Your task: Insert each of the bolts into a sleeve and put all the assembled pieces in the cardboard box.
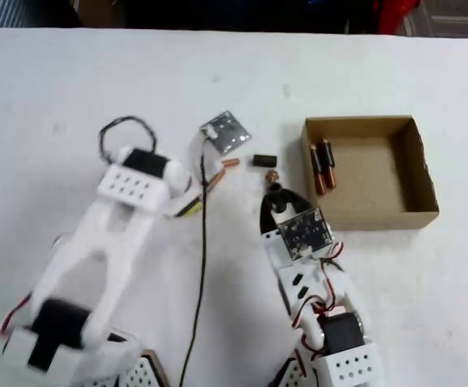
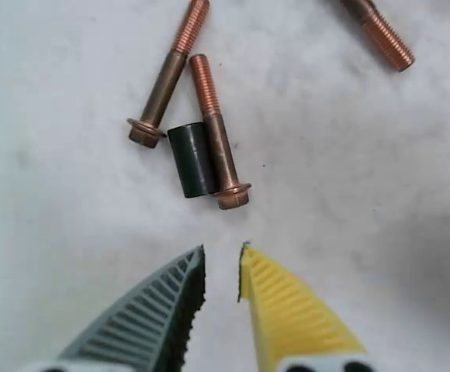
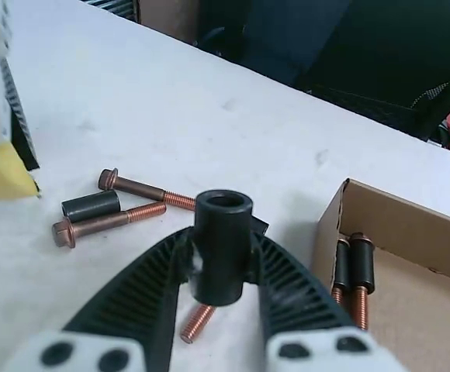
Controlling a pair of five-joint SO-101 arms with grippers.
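Note:
My right gripper (image 3: 223, 246) is shut on a black sleeve (image 3: 223, 225), which stands upright just above the table. Under it lies a copper bolt (image 3: 198, 322). In the high view this gripper (image 1: 273, 193) sits left of the cardboard box (image 1: 415, 173). Two assembled pieces (image 1: 321, 166) lie in the box by its left wall. My left gripper (image 2: 222, 267) hangs slightly open, with nothing between its grey and yellow fingers. Just beyond its tips, another sleeve (image 2: 192, 160) lies between two bolts (image 2: 219, 147). A third bolt (image 2: 382, 35) lies farther off.
A small square camera board sits on my left gripper. A black cable (image 1: 202, 266) runs down the table between the two arms. One more dark sleeve (image 1: 262, 160) rests left of the box. The table's far edge is bare white.

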